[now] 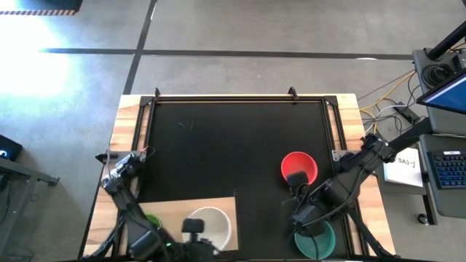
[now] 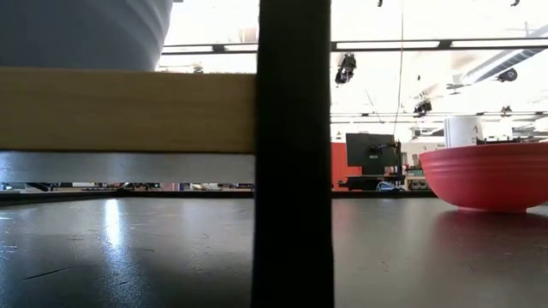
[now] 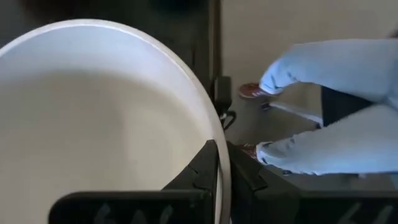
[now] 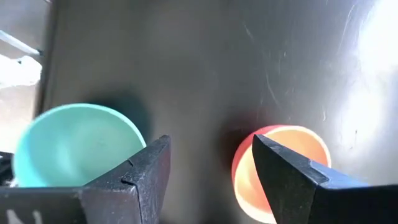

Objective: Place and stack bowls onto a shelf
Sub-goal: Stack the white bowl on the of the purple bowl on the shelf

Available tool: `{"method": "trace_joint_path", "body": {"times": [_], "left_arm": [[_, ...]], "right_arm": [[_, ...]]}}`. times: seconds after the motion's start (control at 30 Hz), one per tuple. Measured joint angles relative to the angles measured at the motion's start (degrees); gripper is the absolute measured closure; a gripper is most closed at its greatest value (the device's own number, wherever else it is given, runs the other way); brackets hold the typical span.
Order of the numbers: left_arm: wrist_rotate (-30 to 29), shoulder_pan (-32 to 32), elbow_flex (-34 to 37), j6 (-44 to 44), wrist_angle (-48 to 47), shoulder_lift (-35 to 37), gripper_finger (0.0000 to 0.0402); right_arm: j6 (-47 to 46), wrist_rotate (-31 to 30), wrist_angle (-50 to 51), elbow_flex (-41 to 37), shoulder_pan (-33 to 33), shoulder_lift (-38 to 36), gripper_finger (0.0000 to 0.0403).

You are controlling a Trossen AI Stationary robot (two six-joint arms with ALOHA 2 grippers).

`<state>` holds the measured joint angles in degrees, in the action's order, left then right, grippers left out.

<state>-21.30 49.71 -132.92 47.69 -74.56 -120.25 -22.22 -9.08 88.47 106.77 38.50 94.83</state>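
Observation:
A white bowl (image 1: 212,224) is over the light-wood shelf (image 1: 218,204) at the table's near edge, and my left gripper (image 1: 194,228) is shut on its rim. A green bowl (image 1: 151,218) sits on the shelf to its left, partly hidden by my left arm. In the low view a grey-blue bowl wall (image 2: 86,30) stands on the shelf's board (image 2: 128,111). A red bowl (image 1: 299,167) rests on the black mat, with a teal bowl (image 1: 315,240) nearer the near edge. My right gripper (image 4: 208,180) is open and empty above the mat between the red bowl (image 4: 280,168) and the teal bowl (image 4: 74,146). My left gripper pinches the white bowl's rim (image 3: 219,163), one finger (image 3: 202,171) inside the bowl and one finger (image 3: 249,177) outside against the wall. Whether the bowl rests on the shelf or hangs clear does not show.
The black mat (image 1: 218,145) fills the table between narrow wooden edges. A black post (image 2: 294,154) stands close in the low view. A person's legs in jeans (image 3: 336,106) show beyond the table's near edge. A desk with a keyboard (image 1: 445,167) stands at the right.

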Motion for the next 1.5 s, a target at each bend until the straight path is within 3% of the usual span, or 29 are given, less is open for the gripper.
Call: {"method": "trace_joint_path", "body": {"times": [0.1,0.33,0.7,0.93,1.23,1.5], "left_arm": [[-2.09,1.72,-0.02,5.34,-2.48,-0.9,0.0401],[-2.75,1.99,0.06,6.91,-2.92,-3.97,0.0401],[-2.59,1.83,0.33,12.26,-5.86,-6.94,0.0399],[-3.75,1.08,0.33,14.96,-8.17,-7.19,0.0351],[-3.76,0.7,-0.18,14.81,-8.57,-7.19,0.0284],[-3.71,0.64,-0.44,14.74,-7.59,-7.45,0.0289]], "right_arm": [[-0.42,-0.01,-1.52,-4.18,0.0,-0.01,0.0188],[-0.76,-0.16,-11.08,-15.6,0.0,-0.83,0.0188],[-7.83,-9.96,-16.6,-30.94,0.0,-7.62,0.0188],[-8.51,-10.81,-24.82,-39.22,-0.36,-13.74,0.0188],[-20.76,-11.07,-29.13,-52.26,-0.57,-19.79,0.0188],[-23.08,-11.83,-32.16,-57.24,-0.81,-21.39,0.0188]]}}
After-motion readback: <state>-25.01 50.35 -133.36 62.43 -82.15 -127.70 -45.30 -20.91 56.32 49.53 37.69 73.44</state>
